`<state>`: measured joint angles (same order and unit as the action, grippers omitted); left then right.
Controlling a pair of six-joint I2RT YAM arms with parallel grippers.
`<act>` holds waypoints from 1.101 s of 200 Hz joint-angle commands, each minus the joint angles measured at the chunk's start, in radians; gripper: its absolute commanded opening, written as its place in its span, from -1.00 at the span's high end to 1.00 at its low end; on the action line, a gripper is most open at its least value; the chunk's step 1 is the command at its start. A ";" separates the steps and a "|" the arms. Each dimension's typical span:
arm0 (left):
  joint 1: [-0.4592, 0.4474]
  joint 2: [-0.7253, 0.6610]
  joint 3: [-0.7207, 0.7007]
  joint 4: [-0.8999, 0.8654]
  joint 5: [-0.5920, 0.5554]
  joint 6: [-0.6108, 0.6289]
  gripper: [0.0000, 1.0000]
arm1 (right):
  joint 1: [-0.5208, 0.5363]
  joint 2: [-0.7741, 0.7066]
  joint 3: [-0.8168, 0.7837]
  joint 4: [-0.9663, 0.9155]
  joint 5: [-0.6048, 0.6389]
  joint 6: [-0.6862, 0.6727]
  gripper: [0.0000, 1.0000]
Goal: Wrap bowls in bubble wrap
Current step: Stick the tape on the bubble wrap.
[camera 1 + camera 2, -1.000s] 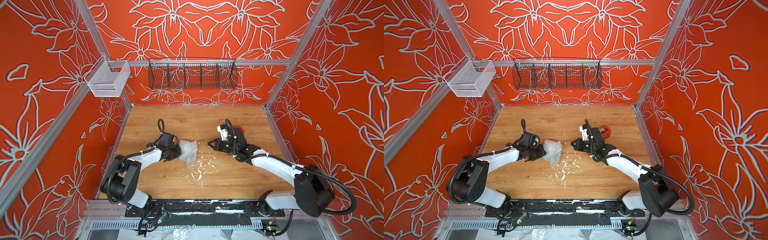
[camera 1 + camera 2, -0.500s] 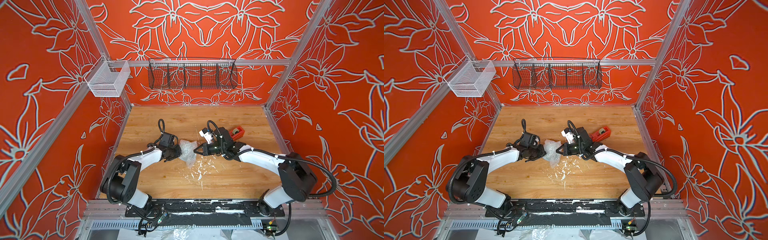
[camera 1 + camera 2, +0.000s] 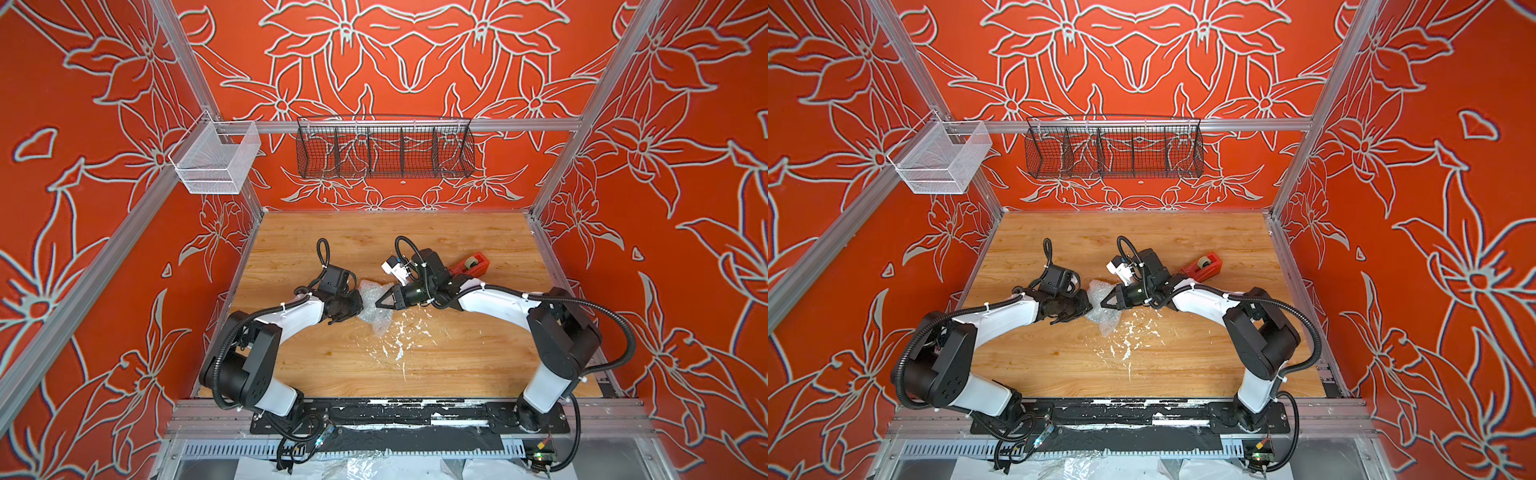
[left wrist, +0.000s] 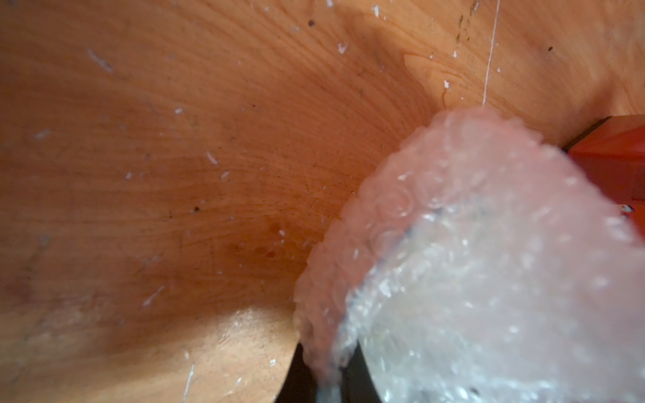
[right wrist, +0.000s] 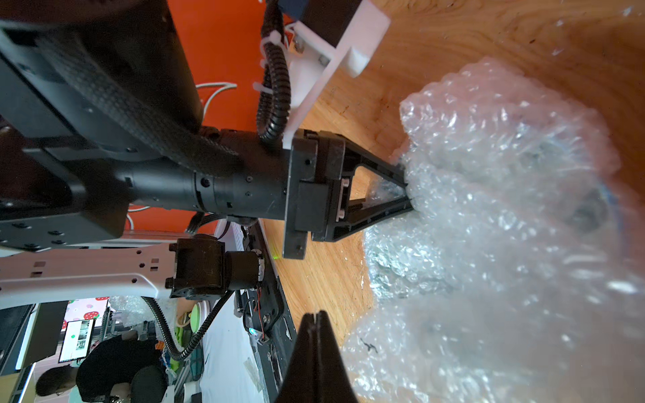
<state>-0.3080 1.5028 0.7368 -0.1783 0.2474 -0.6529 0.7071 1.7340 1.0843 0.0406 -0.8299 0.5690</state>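
The wrap [image 3: 372,309] lies bunched into a crumpled bundle near the middle of the tabletop [image 3: 332,374], between the two arms. In both top views it is a pale, glinting lump, with a loose tail trailing toward the near edge.

The left claw [image 3: 358,305] meets the bundle on its left side. The right wrist view shows this claw [image 5: 408,197] closed down, its two fingers converging to a point with a fold of wrap [image 5: 488,226] pinched between them.

The right claw [image 3: 377,305] points at the bundle from the other side. Its fingers are pressed fully together with nothing between them [image 5: 316,315]. The tip sits at the edge of the wrap; whether it touches cannot be told.

The bowl [image 5: 590,209] is not plainly visible. Only a blurred dark patch with a hint of blue beside it shows through the bubbles, inside the bundle.

A red tape dispenser [image 3: 471,266] sits on the tabletop behind the right arm, apart from the wrap. White flecks [image 3: 399,340] are scattered over the wood just in front of the bundle.
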 commanded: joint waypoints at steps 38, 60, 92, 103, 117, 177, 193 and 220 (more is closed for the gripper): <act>-0.008 -0.003 -0.031 -0.103 -0.028 0.010 0.97 | -0.015 0.048 0.041 -0.112 -0.012 -0.080 1.00; -0.009 -0.004 -0.033 -0.104 -0.030 0.010 0.97 | -0.030 0.058 0.037 -0.126 -0.012 -0.096 1.00; -0.008 -0.003 -0.032 -0.105 -0.032 0.011 0.97 | -0.050 0.086 0.039 -0.134 -0.013 -0.107 1.00; -0.009 -0.002 -0.031 -0.106 -0.032 0.012 0.97 | -0.054 0.094 0.040 -0.132 -0.015 -0.113 1.00; -0.008 -0.001 -0.032 -0.104 -0.031 0.012 0.97 | -0.058 0.105 0.041 -0.119 -0.020 -0.115 1.00; -0.008 0.014 -0.028 -0.098 -0.028 0.014 0.97 | -0.085 0.154 0.066 -0.119 -0.014 -0.127 1.00; -0.008 0.021 -0.024 -0.096 -0.028 0.015 0.97 | -0.092 0.162 0.068 -0.115 -0.005 -0.127 1.00; -0.007 0.028 -0.017 -0.098 -0.027 0.016 0.97 | -0.094 0.183 0.088 -0.171 0.057 -0.137 1.00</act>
<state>-0.3088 1.5002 0.7368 -0.1864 0.2459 -0.6510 0.6220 1.8877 1.1389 -0.0879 -0.8322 0.4641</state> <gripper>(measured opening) 0.091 0.045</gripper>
